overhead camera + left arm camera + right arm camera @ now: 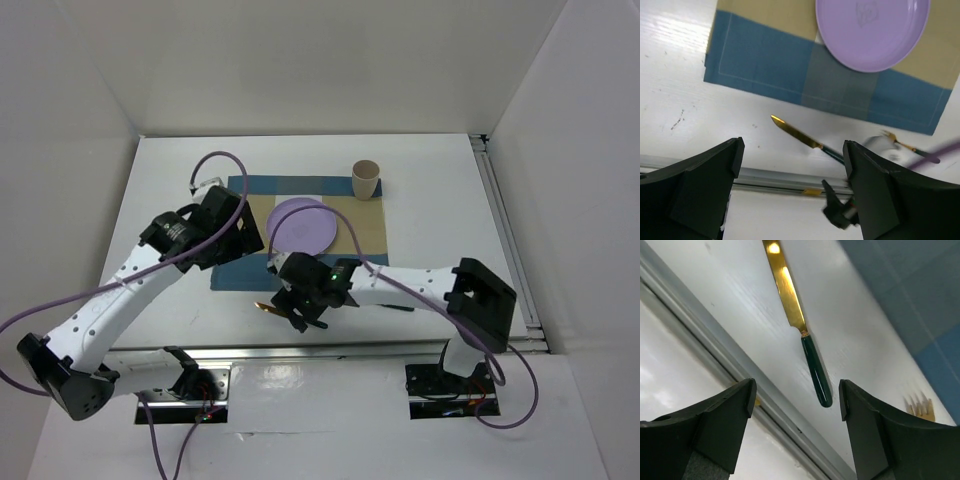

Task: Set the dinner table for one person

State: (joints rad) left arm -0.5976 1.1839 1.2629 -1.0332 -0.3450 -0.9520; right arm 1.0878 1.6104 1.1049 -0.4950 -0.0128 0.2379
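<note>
On the white dinner table (450, 200) lies a blue-and-tan placemat (260, 270) carrying a purple plate (303, 223), with a tan cup (366, 180) at its far right corner. A knife (790, 295) with a gold blade and dark green handle lies flat on the table near the front rail. My right gripper (796, 387) hovers open just above the handle end (817, 375), holding nothing. A gold fork (905, 145) lies to the knife's right. My left gripper (793, 145) stands open and empty high over the placemat's left part.
A silver rail (330, 350) runs along the table's near edge, close beside the knife. White walls enclose the back and sides. The right arm (420, 285) stretches low across the front of the table, over part of the fork.
</note>
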